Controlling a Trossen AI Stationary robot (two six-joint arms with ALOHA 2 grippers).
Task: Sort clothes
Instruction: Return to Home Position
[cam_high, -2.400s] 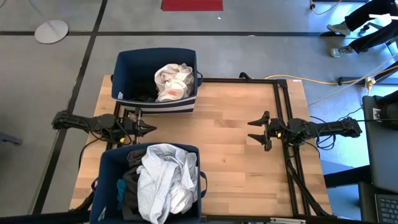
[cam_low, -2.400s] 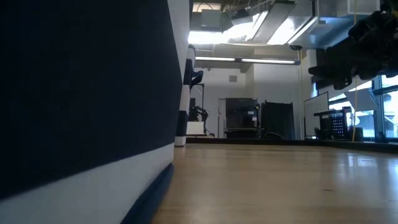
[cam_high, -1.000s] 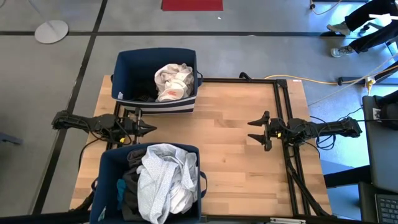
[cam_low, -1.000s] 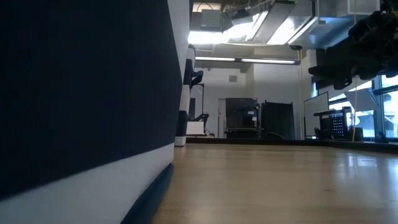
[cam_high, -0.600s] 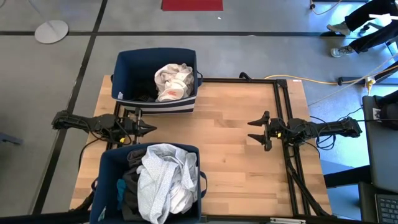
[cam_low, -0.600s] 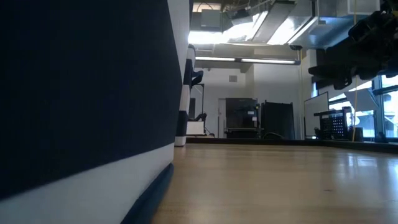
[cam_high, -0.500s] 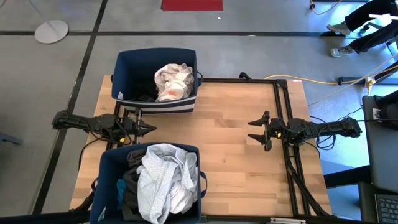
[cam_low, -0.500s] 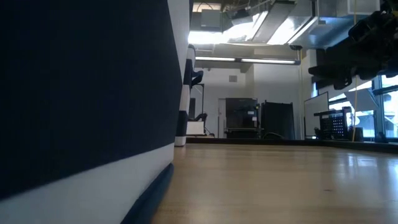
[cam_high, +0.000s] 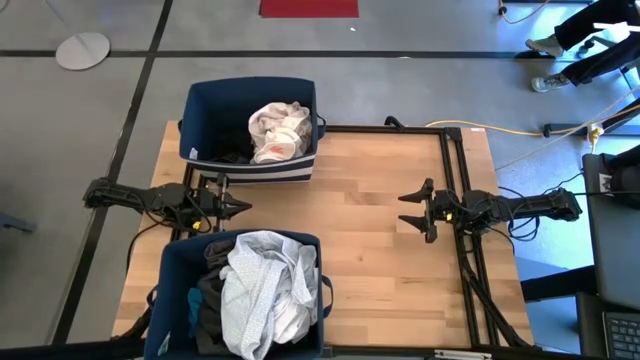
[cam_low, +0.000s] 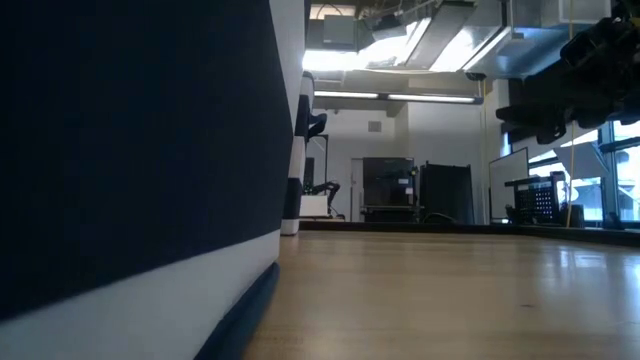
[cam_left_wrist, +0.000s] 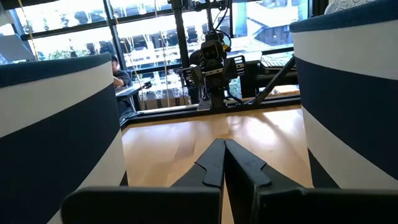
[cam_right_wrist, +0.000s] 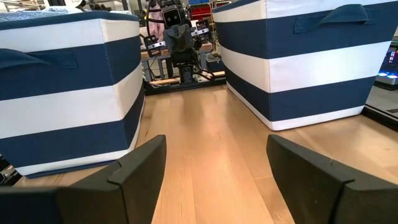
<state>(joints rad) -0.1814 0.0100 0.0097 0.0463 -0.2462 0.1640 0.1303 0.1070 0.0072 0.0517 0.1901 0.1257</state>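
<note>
**A:** What are your hands doing?

**B:** My left hand (cam_high: 241, 207) is closed, its fingers pressed together on nothing. It is raised above the worktop's (cam_high: 380, 270) left side, between the two bins. My right hand (cam_high: 405, 210) is spread wide and empty above the worktop's right side, well apart from both bins.

**A:** Has anything changed in the last couple of seconds?

**B:** No. Both arms have kept their places, and nothing in the bins has stirred.

**A:** Where are the clothes?

**B:** They are all in the bins. The far bin (cam_high: 250, 83) holds a cream heap (cam_high: 278, 130) with something dark beside it. In the near bin (cam_high: 172, 262), a pale shirt (cam_high: 262, 290) lies over dark pieces, with a teal piece (cam_high: 193, 302) at the side. I see no garment on the bare wood.

**A:** What does that mean for the job?

**B:** I judge the sorting finished and my arms already home. With nothing left to pick up, no further reach seems called for.
</note>
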